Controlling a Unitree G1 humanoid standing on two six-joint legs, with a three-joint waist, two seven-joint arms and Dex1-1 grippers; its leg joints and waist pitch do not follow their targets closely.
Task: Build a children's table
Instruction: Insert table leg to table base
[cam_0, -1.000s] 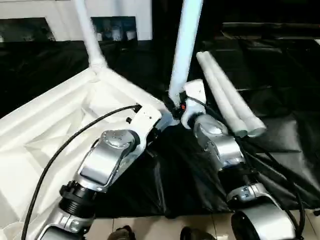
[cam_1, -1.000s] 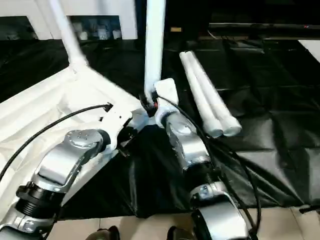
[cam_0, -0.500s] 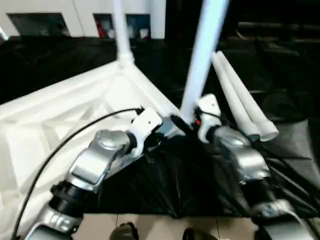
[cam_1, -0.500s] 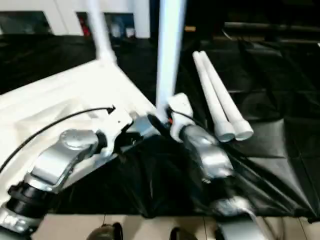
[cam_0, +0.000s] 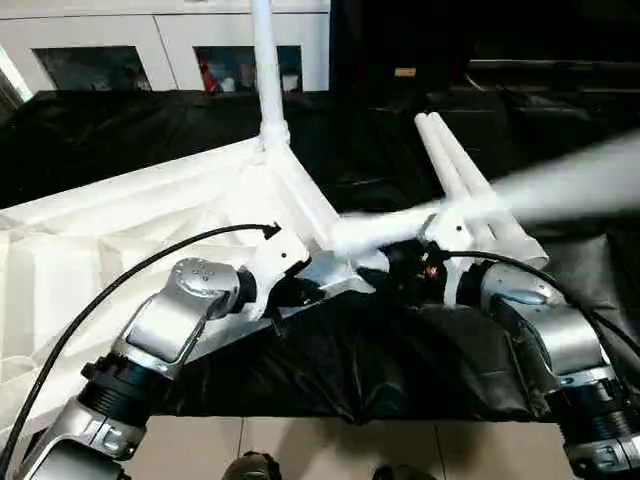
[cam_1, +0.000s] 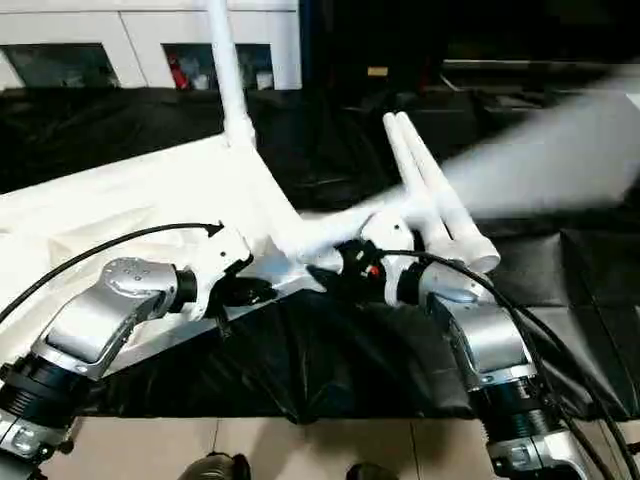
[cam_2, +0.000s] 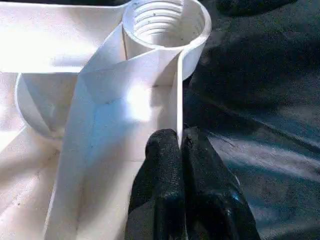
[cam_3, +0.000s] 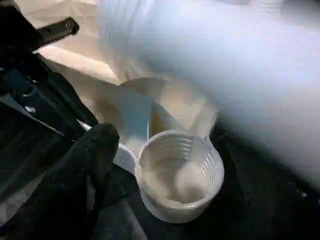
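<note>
- Since a second ago, we see the leg that stood upright at the near corner socket now lying tilted far over to the right, motion-blurred, its lower end just beside the socket; the socket's threaded mouth is empty.
- We see the black sheet covering the work table under everything, with a strip of pale tile along its near edge.
- Our children's table lies upside down on the sheet at the left, ribbed underside up.
- We note a white cabinet with glass doors standing at the back.
- One fitted leg stands upright in the far corner socket of the table.
- Two spare legs lie side by side on the sheet to the right, flared ends toward us, partly behind the blurred leg.
- Our left end effector has its black fingers pressed together, nipping the thin wall of the table's rim just beside the near socket.
- Our right end effector sits right by the same socket; one black finger shows close against the socket's outer wall, and the fingers are half spread, not gripping the tilted leg.
</note>
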